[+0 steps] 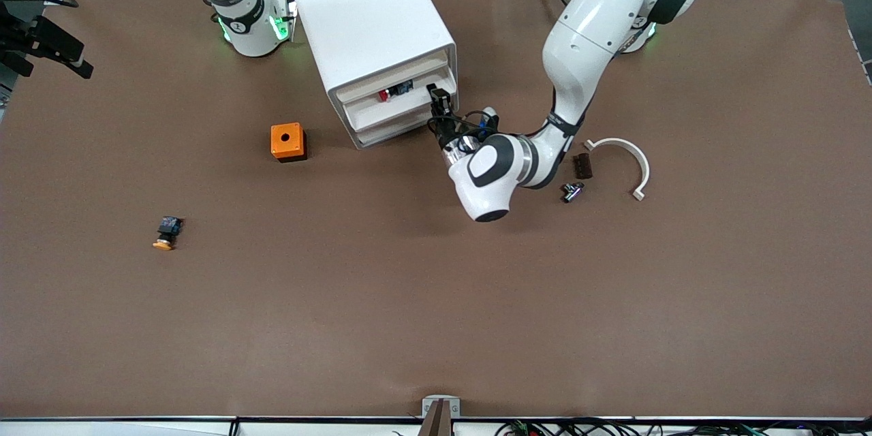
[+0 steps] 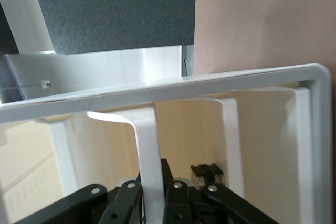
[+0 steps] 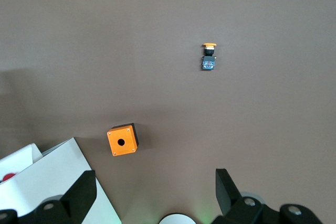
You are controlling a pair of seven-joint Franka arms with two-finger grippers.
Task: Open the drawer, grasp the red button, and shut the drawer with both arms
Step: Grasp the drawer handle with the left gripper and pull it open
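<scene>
The white cabinet [image 1: 371, 20] stands between the arms' bases. Its second drawer [image 1: 409, 103] is pulled out a little. The red-capped button [image 1: 386, 94] lies in it, black-and-blue body beside the cap. My left gripper [image 1: 439, 103] is at the drawer's front and shut on its white handle strip [image 2: 149, 177], one black finger [image 2: 178, 198] on each side. The cabinet's rim [image 2: 210, 83] crosses the left wrist view. My right gripper [image 3: 155, 179] is open and empty, high over the table beside the cabinet; the front view shows it. The red cap [image 3: 6, 177] shows at that view's edge.
An orange box with a hole [image 1: 288, 142] sits nearer the camera than the cabinet. An orange-yellow capped button [image 1: 165, 233] lies toward the right arm's end. A white curved piece [image 1: 633, 148], a dark block [image 1: 582, 165] and a small metal part [image 1: 571, 191] lie by the left arm.
</scene>
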